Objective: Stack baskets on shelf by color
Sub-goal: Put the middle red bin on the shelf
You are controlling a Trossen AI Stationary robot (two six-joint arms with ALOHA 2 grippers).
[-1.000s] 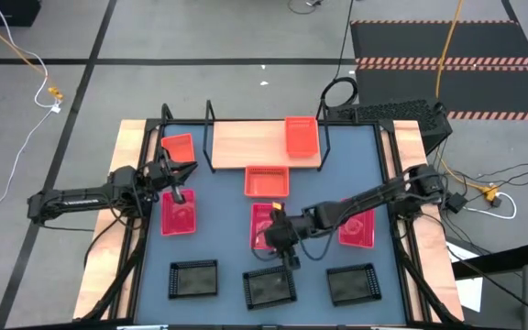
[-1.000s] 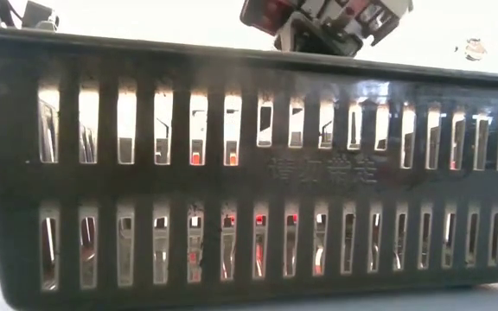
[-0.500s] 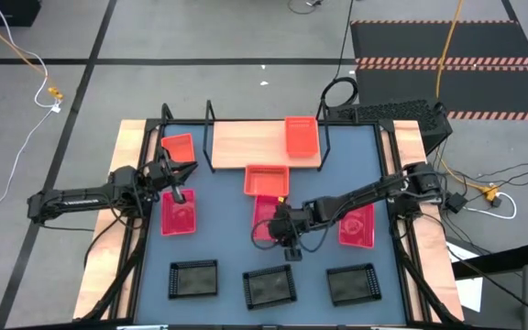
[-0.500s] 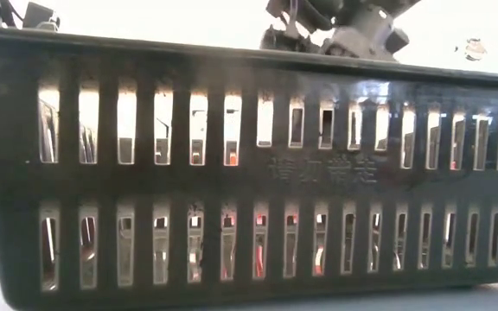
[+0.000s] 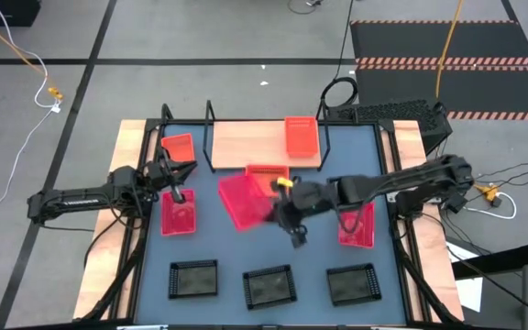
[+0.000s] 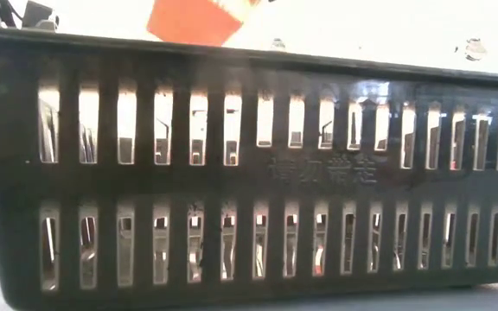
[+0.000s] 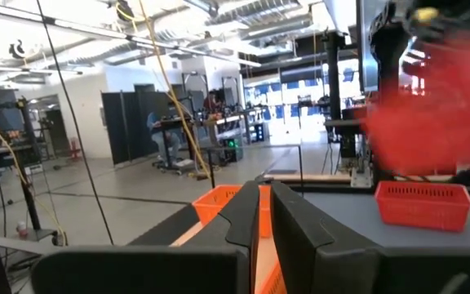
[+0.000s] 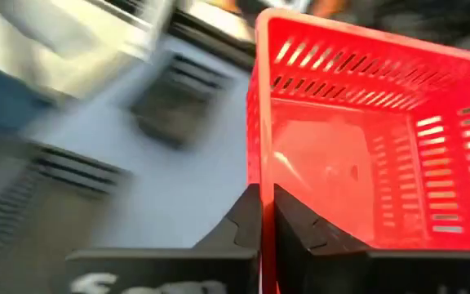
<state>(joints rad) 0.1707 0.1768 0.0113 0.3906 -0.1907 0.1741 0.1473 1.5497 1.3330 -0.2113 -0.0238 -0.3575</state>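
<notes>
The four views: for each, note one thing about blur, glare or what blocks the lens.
High view: the lifted pinkish-red basket is motion-smeared. Low view: a black basket fills the frame, backlit. Left wrist view: a red blur upper right. Right wrist view: the background streaks, while the basket wall in the right gripper is sharper.

Grey floor [image 5: 200, 37], seemingly ceiling-lit hall

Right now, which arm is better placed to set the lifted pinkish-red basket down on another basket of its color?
The right. Its pincer is already shut on the pinkish-red basket, held above the table. The left pincer sits over another pinkish-red basket at the table's left.
</notes>
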